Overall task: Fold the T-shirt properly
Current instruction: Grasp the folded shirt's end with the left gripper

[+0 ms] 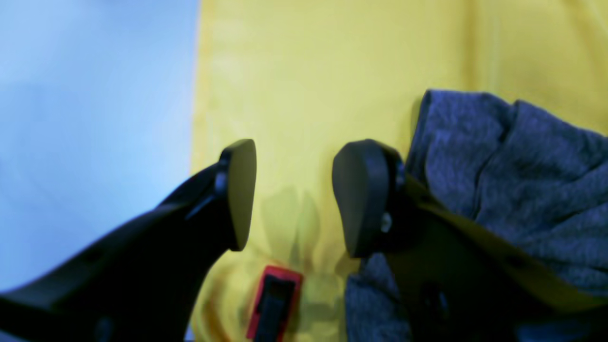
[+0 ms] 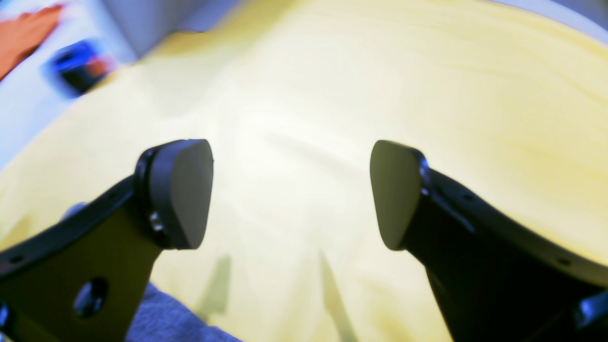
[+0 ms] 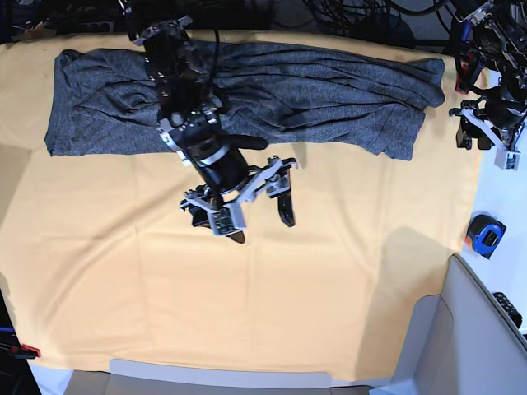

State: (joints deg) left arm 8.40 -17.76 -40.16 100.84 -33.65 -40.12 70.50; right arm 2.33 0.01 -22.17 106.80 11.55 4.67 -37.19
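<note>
A: Where is the T-shirt (image 3: 247,95) lying?

B: Across the top of the base view, a long dark-grey band running from the upper left nearly to the upper right, rumpled and creased, resting on the yellow-orange table cloth (image 3: 247,313). The lower two thirds of the cloth lie bare.

A: And the right gripper (image 3: 262,216)?

B: Middle of the base view, just below the shirt's lower edge, over plain cloth. Its arm crosses the shirt from the top of the frame. In the right wrist view the two pads stand far apart with only pale yellow cloth between them — nothing held. A scrap of grey knit (image 2: 175,318) shows at the bottom left of that view, behind the fingers.

A: The left gripper (image 3: 486,136)?

B: Upper right of the base view, at the cloth's right edge, just past the shirt's right end. In the left wrist view its fingers (image 1: 240,194) are parted, yellow cloth showing in the gap — no fabric between them. The shirt's end bunches at the right of that view, beside and behind the right-hand pad; whether it touches the pad I cannot tell.

A: Anything else about?

B: A blue and orange tape measure (image 3: 484,234) lies on the white surface off the cloth's right edge, lower right.
</note>
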